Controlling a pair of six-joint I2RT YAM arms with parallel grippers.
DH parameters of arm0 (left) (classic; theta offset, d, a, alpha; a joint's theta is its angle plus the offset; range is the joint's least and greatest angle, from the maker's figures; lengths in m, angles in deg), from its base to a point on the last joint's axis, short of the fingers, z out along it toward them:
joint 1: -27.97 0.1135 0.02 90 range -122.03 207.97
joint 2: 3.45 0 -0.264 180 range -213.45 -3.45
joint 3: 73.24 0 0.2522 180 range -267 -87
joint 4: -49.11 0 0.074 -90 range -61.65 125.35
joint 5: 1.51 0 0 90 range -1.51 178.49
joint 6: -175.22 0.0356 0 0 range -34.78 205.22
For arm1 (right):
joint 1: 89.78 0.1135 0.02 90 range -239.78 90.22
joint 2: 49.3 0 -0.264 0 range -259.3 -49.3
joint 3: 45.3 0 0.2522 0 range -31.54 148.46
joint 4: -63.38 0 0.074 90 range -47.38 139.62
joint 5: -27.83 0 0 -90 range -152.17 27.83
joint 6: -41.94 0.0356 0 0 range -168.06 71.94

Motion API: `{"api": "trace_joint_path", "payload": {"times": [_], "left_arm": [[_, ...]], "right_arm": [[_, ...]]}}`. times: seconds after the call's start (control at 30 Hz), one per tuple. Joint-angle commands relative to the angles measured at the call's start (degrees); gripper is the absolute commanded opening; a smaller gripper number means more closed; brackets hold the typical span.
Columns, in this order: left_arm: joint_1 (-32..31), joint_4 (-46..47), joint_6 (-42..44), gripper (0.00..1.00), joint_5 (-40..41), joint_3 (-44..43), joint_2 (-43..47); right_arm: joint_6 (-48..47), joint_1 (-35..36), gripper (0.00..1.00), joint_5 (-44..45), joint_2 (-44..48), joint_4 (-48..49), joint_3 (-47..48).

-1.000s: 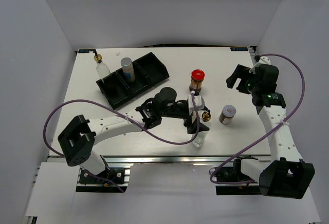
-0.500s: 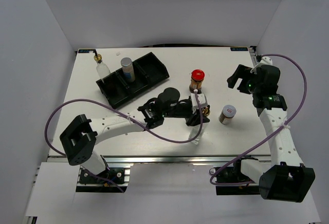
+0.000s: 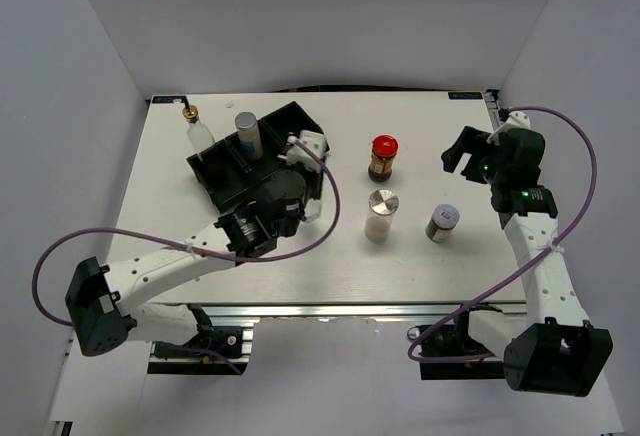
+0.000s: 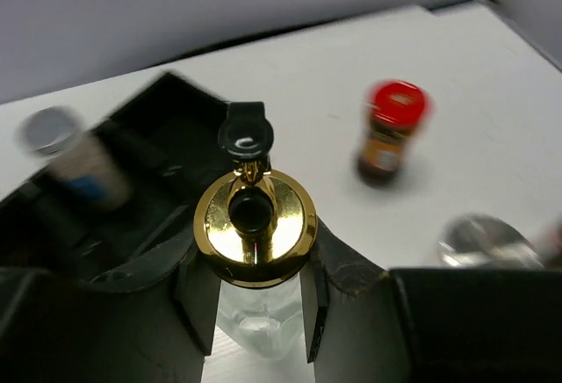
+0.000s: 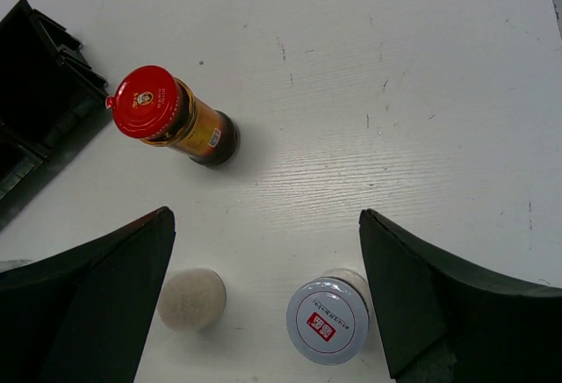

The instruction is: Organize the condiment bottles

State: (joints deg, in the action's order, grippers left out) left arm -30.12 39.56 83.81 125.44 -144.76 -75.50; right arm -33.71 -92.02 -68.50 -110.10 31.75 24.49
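My left gripper is shut on a clear glass bottle with a gold spout and holds it upright above the table, beside the black tray; in the top view that gripper hangs at the tray's right end. A second gold-spout bottle stands left of the tray. One white silver-capped shaker sits in the tray, another on the table. The red-lidded jar and silver-lidded brown jar stand to the right. My right gripper is open above them, holding nothing.
The black compartmented tray lies at the back left, angled. In the right wrist view the red-lidded jar, the shaker and the silver-lidded jar stand apart on bare white table. Purple cables loop beside both arms.
My left gripper closed on the gold-spout bottle near the table's front edge, lifted it and swung left to the tray's right end, uncovering the shaker. The right arm has barely moved.
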Motion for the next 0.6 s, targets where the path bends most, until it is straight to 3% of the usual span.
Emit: {"api": "trace_joint_path", "payload": {"times": [0.0, 0.2, 0.57], "left_arm": [[2.97, -0.16, -3.33, 0.00, 25.52, -1.22, 4.99], [16.85, -5.25, -11.50, 0.00, 29.92, -2.97, 4.21], [23.97, 0.45, -10.98, 0.00, 42.41, -7.72, -2.91]], "right_arm": [[-0.73, -0.13, 0.89, -0.53, 0.50, 2.84, -0.31], [-0.81, -0.13, 0.89, -0.27, -0.29, 2.84, 0.04], [-1.34, -0.13, 0.89, 2.02, -2.13, 2.23, 0.57]]}}
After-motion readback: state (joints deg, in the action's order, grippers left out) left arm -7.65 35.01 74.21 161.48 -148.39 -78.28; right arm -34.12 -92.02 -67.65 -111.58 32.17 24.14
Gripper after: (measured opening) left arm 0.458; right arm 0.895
